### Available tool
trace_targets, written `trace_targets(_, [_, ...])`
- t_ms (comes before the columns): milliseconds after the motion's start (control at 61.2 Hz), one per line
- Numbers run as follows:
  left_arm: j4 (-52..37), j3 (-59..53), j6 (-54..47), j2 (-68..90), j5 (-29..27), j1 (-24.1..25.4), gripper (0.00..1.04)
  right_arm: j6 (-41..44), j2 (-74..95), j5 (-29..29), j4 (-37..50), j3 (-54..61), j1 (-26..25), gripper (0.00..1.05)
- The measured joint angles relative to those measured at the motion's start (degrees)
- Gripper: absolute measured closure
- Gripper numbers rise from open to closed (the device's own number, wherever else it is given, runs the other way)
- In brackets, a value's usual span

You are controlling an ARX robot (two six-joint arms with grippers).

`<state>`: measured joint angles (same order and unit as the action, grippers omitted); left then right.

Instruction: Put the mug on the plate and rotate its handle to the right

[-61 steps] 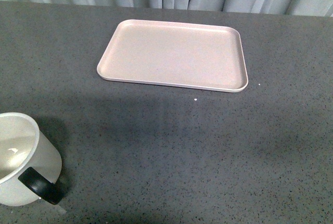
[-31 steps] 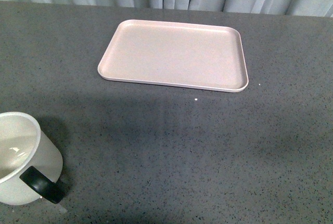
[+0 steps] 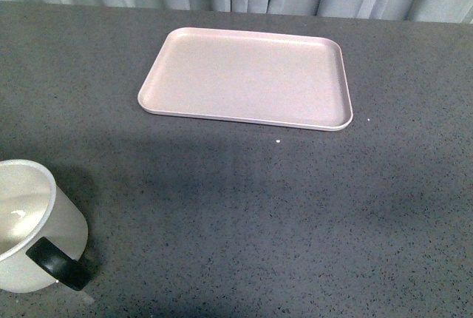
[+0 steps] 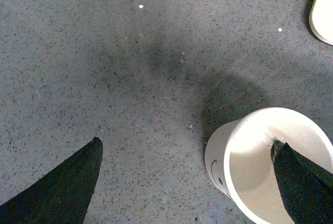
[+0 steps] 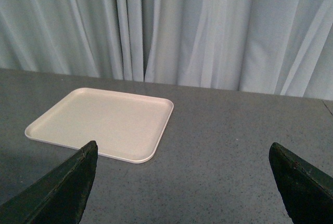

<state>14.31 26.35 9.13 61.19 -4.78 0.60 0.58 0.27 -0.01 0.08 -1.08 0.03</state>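
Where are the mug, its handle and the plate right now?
mug (image 3: 22,214): front view, pale inner wall.
handle (image 3: 59,266): front view, middle of the black loop.
plate (image 3: 244,78): front view, bare centre.

A lab-style test set-up, by the look of it — a dark grey speckled counter (image 3: 310,207) backed from side to side by pale, pleated curtains (image 5: 218,26). A plain pinkish plate (image 3: 244,74) and a white mug (image 3: 63,233) stand well apart on it, laid out like props rather than household clutter.
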Motion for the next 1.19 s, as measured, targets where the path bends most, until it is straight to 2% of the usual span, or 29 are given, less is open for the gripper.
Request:
trace_targets(588, [-5.4, 1.6, -1.9, 13.6, -0.6, -2.1, 0.09, 0.0, 0.0, 0.0, 0.0, 0.0, 0.0, 0.09])
trace_targets(915, [-8.6, 1.6, -0.5, 19.4, -0.8, -5.1, 0.1, 0.0, 0.0, 0.0, 0.0, 0.0, 0.0, 0.09])
trace_targets(1193, [-8.5, 1.6, -0.2, 21.1, -0.8, -7.0, 0.52, 0.0, 0.0, 0.0, 0.0, 0.0, 0.0, 0.09])
